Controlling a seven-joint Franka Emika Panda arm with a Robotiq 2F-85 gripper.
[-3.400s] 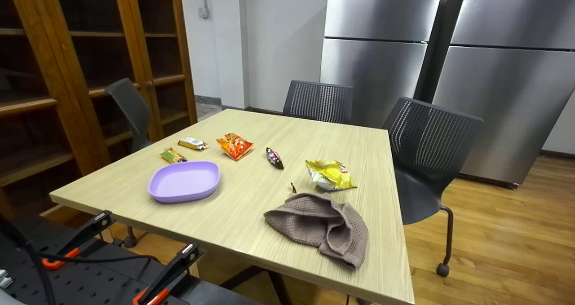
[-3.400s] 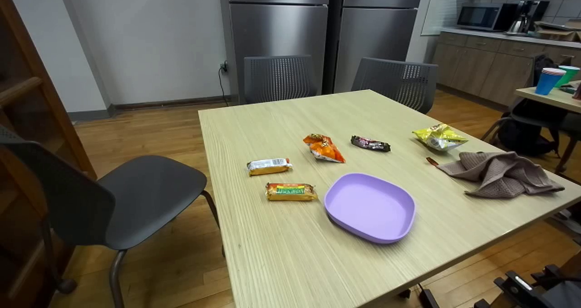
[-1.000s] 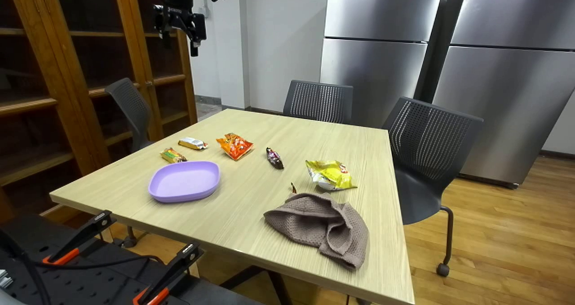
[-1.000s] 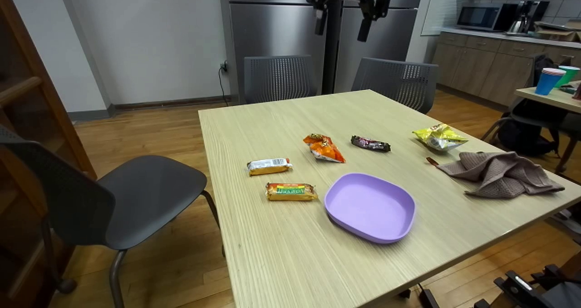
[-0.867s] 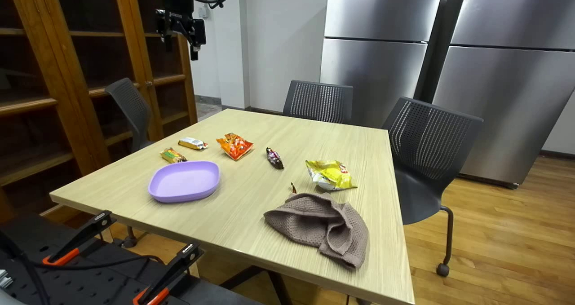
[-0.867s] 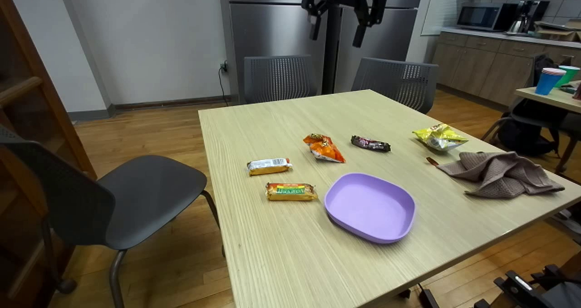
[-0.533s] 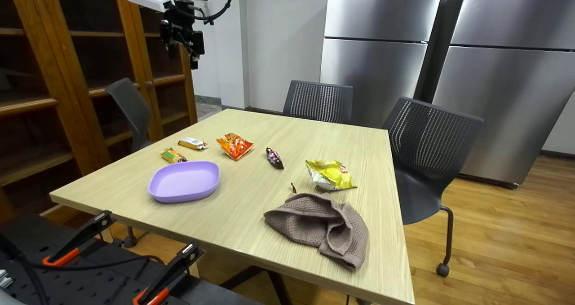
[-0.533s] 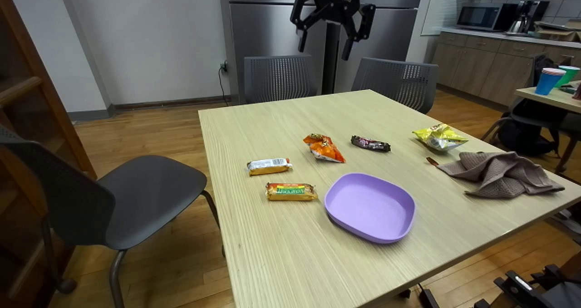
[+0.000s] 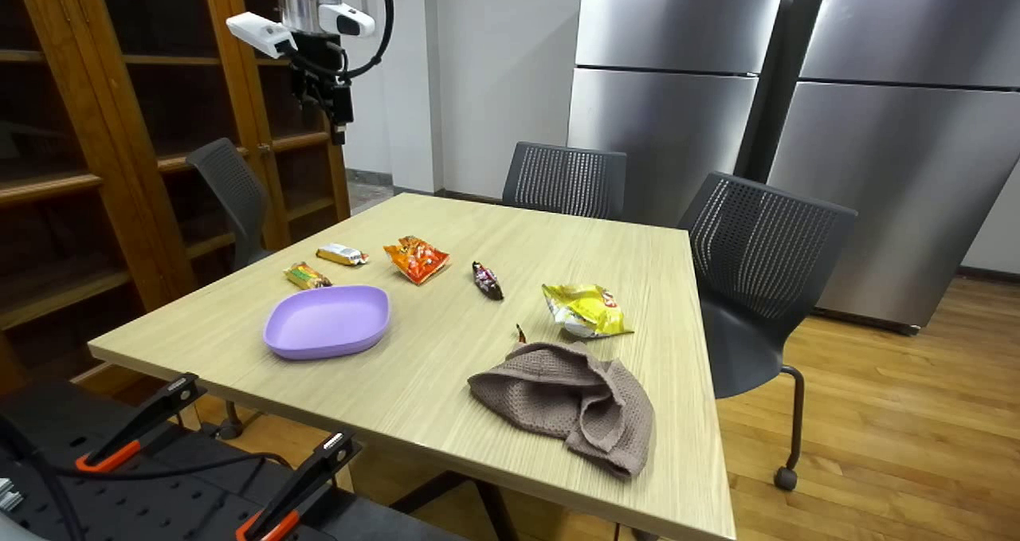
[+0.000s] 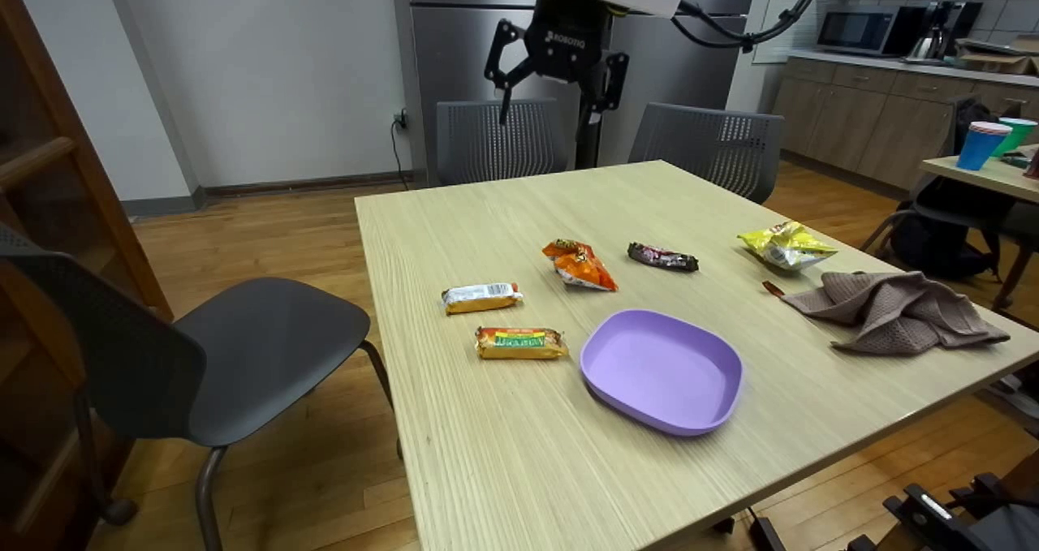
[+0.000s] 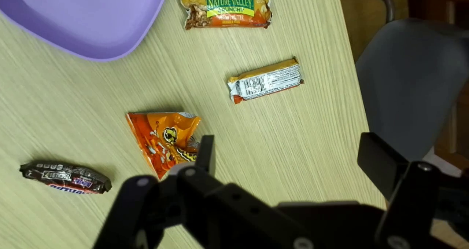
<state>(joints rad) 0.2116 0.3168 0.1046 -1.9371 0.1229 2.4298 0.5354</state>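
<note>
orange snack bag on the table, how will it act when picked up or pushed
The orange snack bag will probably crumple a little when squeezed, as its wrapper is visibly creased. Its glossy surface may let it slip between the fingers. Its broad, angular shape suggests a push would slide it over the table rather than roll it.

Open air surrounds the pincer (image 10: 544, 119), high over the worktop (image 10: 503, 421), whose far stretch lies bare up to the edge, with two chair backs (image 10: 710, 149) standing just beyond. A broad lane runs between the purple dish (image 10: 661, 372) and the brown cloth (image 10: 901, 316), though a yellow bag (image 10: 786, 247), just beside that cloth, leaves little room between them. Narrow gaps part the dish from the green-labelled bar (image 10: 520, 343), that from the white-backed bar (image 10: 480, 298), and the orange bag (image 10: 579, 264) from the dark bar (image 10: 662, 256).
</note>
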